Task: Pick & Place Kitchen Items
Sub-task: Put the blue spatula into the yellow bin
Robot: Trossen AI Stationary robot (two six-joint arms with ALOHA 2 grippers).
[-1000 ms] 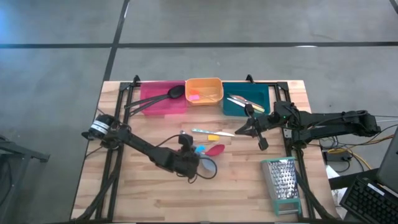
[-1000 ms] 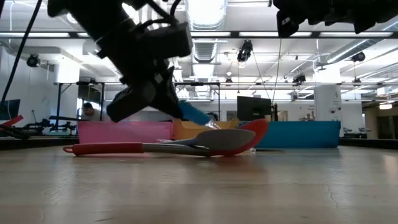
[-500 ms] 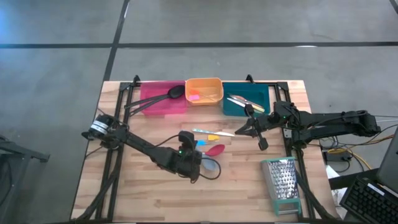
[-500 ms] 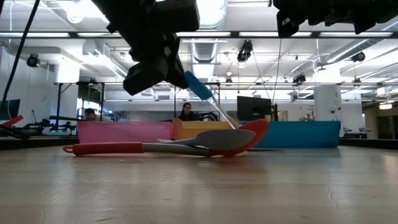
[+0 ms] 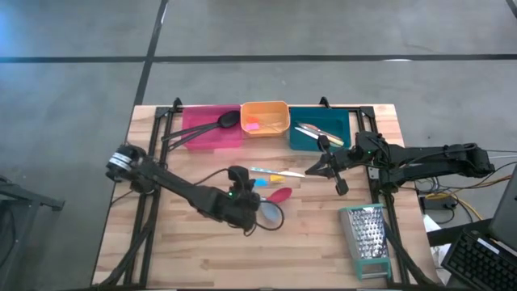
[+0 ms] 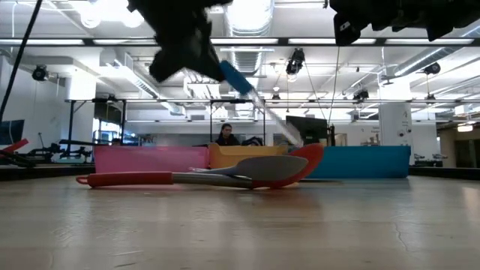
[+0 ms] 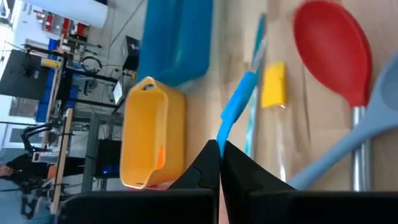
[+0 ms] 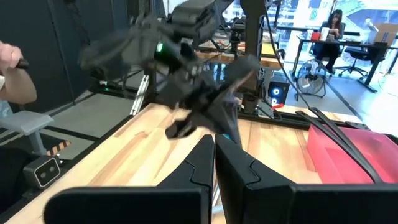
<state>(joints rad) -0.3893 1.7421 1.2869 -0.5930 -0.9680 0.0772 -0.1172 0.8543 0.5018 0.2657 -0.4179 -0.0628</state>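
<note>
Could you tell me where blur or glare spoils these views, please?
Right wrist view: the left arm's gripper is smeared by motion blur. Low view: bright ceiling lights flare, leaving that arm a dark silhouette holding the blue-handled utensil. High view: evenly lit, sharp.

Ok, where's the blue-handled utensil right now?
High view: the left hand holds the blue-handled utensil lifted over mid-table, beside the red spatula.

Left pincer point(image 5: 242, 179) hangs closed above mid-table; right pincer point(image 5: 311, 171) waits closed at the right.
</note>
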